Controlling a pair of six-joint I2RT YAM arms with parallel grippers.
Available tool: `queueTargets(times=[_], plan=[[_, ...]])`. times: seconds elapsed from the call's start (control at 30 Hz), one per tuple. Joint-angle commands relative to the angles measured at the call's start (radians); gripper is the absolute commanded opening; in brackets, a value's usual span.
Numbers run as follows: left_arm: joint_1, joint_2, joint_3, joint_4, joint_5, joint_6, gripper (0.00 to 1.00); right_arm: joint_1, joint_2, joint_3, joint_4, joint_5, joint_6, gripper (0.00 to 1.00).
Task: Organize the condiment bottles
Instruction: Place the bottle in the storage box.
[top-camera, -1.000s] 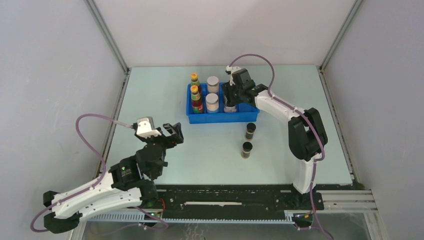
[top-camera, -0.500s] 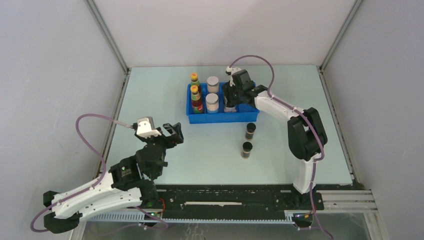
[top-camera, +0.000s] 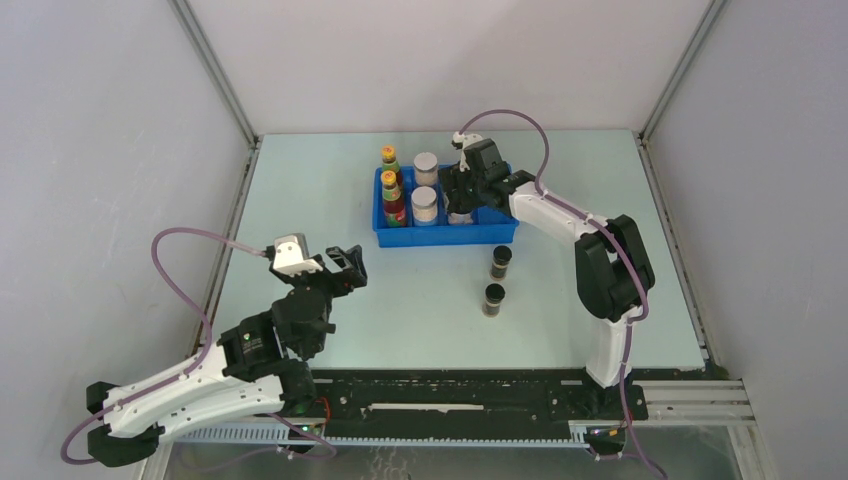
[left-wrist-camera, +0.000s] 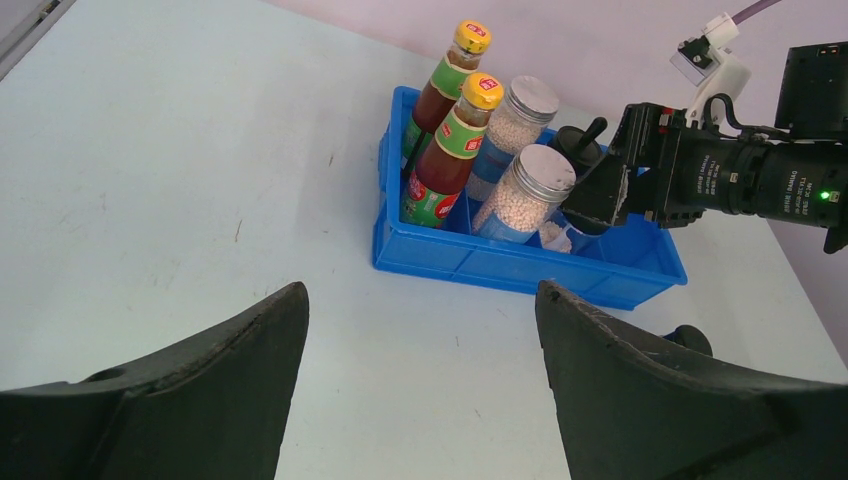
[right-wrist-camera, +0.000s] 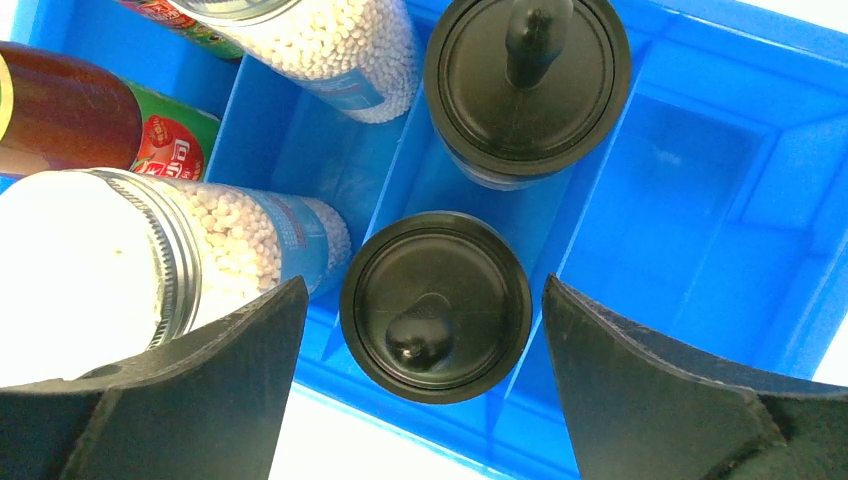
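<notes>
Blue plastic tray (top-camera: 445, 238) at the back of the table (top-camera: 400, 290) holds six of the eight bottles: the red-labelled bottles (left-wrist-camera: 450, 140), the silver-lidded jars (left-wrist-camera: 530, 185) and the black-lidded jars (right-wrist-camera: 527, 85), each pair in its own column. Two dark vials (top-camera: 497, 262) stand on the table just in front of the tray, not yet sorted. The right gripper (right-wrist-camera: 418, 300) hangs over the nearer black-lidded jar, jaws wide and clear of it. The rightmost compartments look empty, I think. The left gripper (left-wrist-camera: 420, 290) hovers well apart, jaws wide, holding nothing.
</notes>
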Motion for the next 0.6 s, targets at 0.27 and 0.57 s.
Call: queueTargets(times=[0.27, 0.57], plan=[[-0.005, 0.011, -0.009, 0.024, -0.002, 0.001, 0.88, 0.003, -0.099, 0.035, -0.009, 0.063, 0.001, 0.95], [-0.005, 0.004, -0.011, 0.028, 0.011, 0.005, 0.88, 0.053, -0.256, 0.001, -0.089, 0.286, 0.045, 0.95]])
